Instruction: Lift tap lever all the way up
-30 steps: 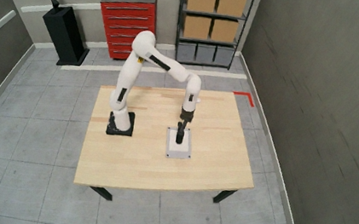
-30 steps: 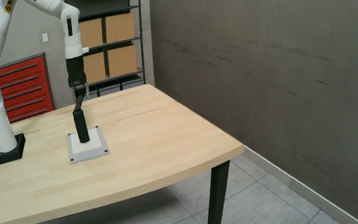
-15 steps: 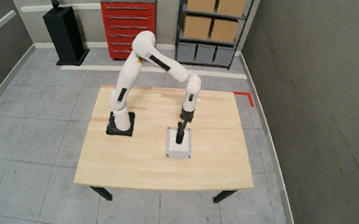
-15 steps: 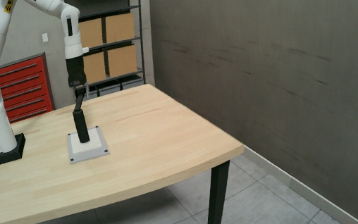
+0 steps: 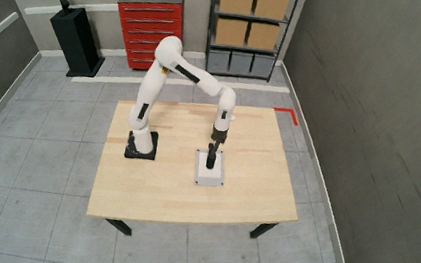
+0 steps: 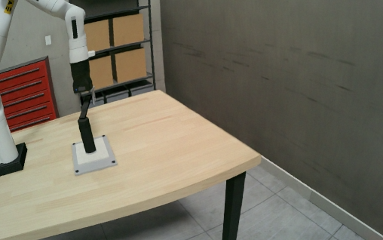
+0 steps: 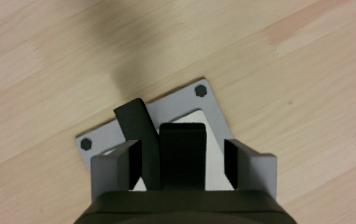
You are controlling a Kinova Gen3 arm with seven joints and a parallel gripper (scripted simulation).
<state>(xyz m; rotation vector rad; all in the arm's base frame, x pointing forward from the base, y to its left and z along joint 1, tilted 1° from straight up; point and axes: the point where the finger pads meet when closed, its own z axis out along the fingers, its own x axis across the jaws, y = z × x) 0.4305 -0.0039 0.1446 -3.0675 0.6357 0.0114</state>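
The tap is a black post on a grey base plate near the middle of the wooden table. Its black lever rises steeply from the post's top, close to upright. My gripper hangs straight above the tap and is open. In the wrist view the lever's end sits between the two grey fingers with a gap on each side. The post shows as a tilted dark bar to the left.
The arm's black base stands on the table left of the tap. A red drawer cabinet and a shelf with cardboard boxes stand by the back wall. A grey wall runs along the right.
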